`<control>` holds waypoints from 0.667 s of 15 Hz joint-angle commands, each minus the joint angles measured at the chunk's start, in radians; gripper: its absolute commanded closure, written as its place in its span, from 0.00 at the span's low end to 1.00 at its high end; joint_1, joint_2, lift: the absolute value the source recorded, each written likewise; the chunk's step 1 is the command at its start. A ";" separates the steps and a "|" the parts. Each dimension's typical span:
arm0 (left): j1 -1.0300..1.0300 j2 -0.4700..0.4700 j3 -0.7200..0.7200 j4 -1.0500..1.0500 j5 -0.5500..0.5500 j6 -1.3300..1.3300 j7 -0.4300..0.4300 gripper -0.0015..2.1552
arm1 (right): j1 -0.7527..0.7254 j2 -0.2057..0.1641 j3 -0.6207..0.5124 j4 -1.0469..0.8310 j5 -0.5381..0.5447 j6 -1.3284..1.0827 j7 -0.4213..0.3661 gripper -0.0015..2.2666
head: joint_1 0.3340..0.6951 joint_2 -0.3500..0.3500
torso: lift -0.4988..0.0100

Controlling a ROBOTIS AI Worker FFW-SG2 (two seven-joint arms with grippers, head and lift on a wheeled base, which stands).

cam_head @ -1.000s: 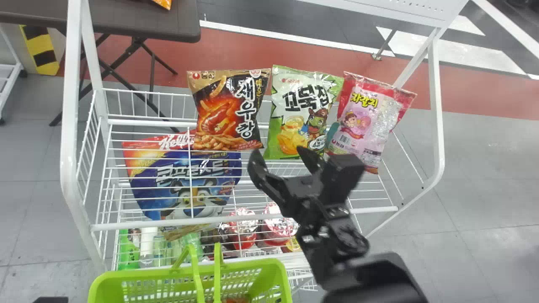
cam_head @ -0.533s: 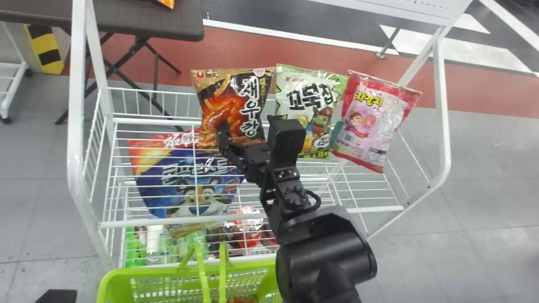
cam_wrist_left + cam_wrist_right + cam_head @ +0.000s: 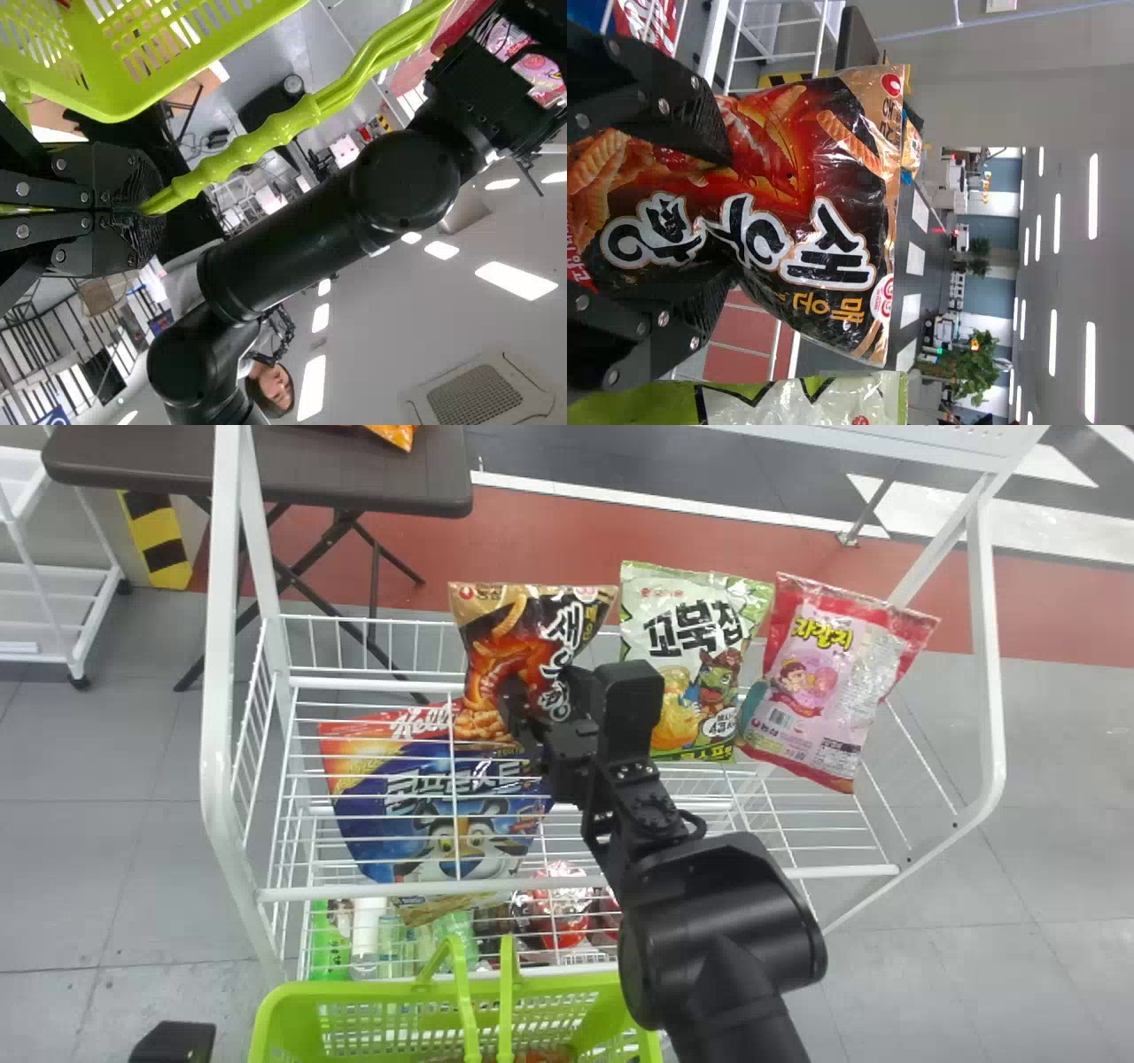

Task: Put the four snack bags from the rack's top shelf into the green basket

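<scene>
Right pincer (image 3: 545,695): pinching the dark snack bag (image 3: 500,624);
Rack (image 3: 218,762): dark, green (image 3: 700,624) and pink (image 3: 833,686) bags at the top shelf;
Left pincer (image 3: 146,208): pressed round the handles (image 3: 257,146) of the green basket (image 3: 283,1001)

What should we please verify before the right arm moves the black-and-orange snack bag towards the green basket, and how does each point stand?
1. Right gripper has a finger pressed to each side of the black-and-orange snack bag: ok.
2. Grip firm enough to carry it: cannot tell.
3. Bag lifted free of the top shelf: cannot tell.
4. Green snack bag untouched by the gripper: cannot tell; it stands close beside.
5. Left gripper closed on the basket handles: ok.
6. Snack bag over the green basket: not ok; it is at the rack's far side, the basket in front.
</scene>
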State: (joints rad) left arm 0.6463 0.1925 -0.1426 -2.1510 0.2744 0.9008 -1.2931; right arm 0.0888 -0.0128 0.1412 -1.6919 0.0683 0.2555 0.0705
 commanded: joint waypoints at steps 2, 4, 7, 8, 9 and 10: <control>0.000 -0.002 0.000 0.000 -0.001 0.001 0.000 0.96 | 0.083 -0.003 -0.003 -0.135 0.004 0.002 0.014 0.89 | 1.00 0.14 | 0.98; 0.000 -0.004 -0.002 0.000 -0.003 0.001 0.000 0.96 | 0.143 -0.006 -0.005 -0.236 0.011 0.005 0.017 0.89 | 1.00 0.14 | 0.98; -0.002 -0.002 0.000 -0.001 -0.003 0.001 0.000 0.96 | 0.253 -0.015 -0.049 -0.400 0.005 0.054 0.018 0.89 | 1.00 0.11 | 0.98; -0.002 -0.002 0.000 -0.001 -0.003 0.001 0.000 0.96 | 0.307 -0.024 -0.063 -0.476 0.004 0.078 0.023 0.89 | 1.00 0.09 | 0.98; -0.004 -0.004 0.000 -0.001 -0.003 -0.003 0.000 0.96 | 0.365 -0.035 -0.081 -0.555 -0.019 0.130 0.048 0.89 | 1.00 0.04 | 0.98; -0.004 -0.005 0.000 -0.001 -0.006 -0.003 0.002 0.96 | 0.413 -0.039 -0.109 -0.621 -0.053 0.186 0.061 0.89 | 1.00 0.02 | 0.98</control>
State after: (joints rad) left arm 0.6436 0.1892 -0.1427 -2.1521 0.2712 0.8990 -1.2927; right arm 0.4243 -0.0417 0.0667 -2.2063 0.0540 0.3658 0.1193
